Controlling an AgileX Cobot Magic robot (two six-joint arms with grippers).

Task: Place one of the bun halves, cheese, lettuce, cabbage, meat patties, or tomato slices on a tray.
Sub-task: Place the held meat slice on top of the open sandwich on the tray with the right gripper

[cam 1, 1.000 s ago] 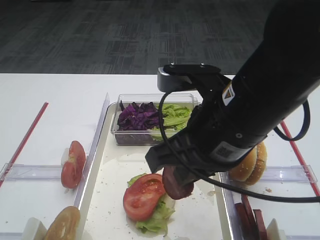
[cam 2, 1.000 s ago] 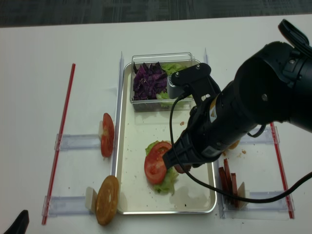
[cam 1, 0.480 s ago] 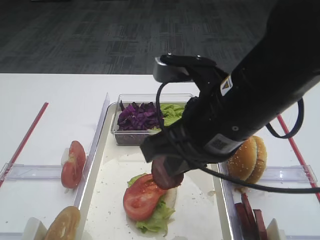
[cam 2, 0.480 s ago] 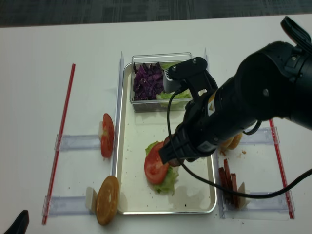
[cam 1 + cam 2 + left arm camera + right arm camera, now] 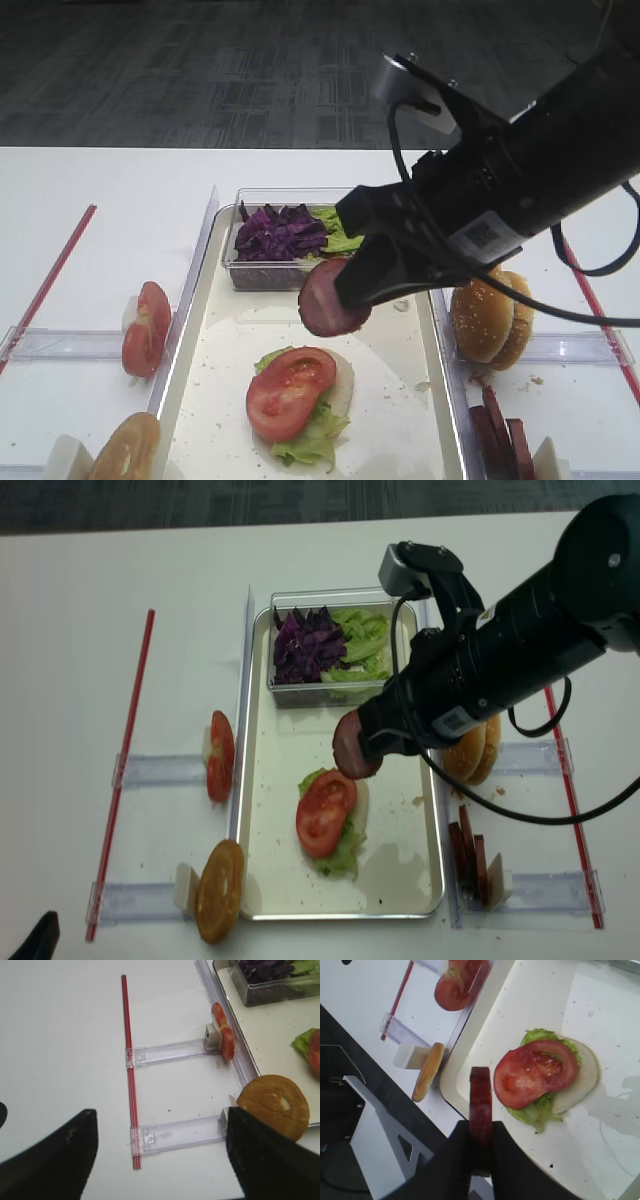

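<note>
my right gripper (image 5: 481, 1147) is clamped on a meat patty (image 5: 330, 296), held edge-on in the wrist cam, hanging in the air over the tray (image 5: 262, 880). in the high view the patty sits above the tray's upper half, between the clear box (image 5: 232, 262) and the stack further down.

stack: tomato slice (image 5: 289, 391) on lettuce (image 5: 312, 438) on a pale round base (image 5: 581, 1080), near tray centre, clear of all rims. bare tray floor all round it, most open room to its right side and the lower right corner in the realsense view.

clear box holds cabbage (image 5: 302, 646) on the left, more green leaves (image 5: 359, 638) on the right, tucked against the tray's far rim.

outside the rims: left side tomato slices (image 5: 146, 327) upright on a clear holder, bun half (image 5: 274, 1106) standing just beside the tray's left rim. right side bun halves (image 5: 490, 316) and spare meat patties (image 5: 468, 854), close to the right rim.

left gripper: two dark blurred fingers wide apart in its own cam, open and empty.
</note>
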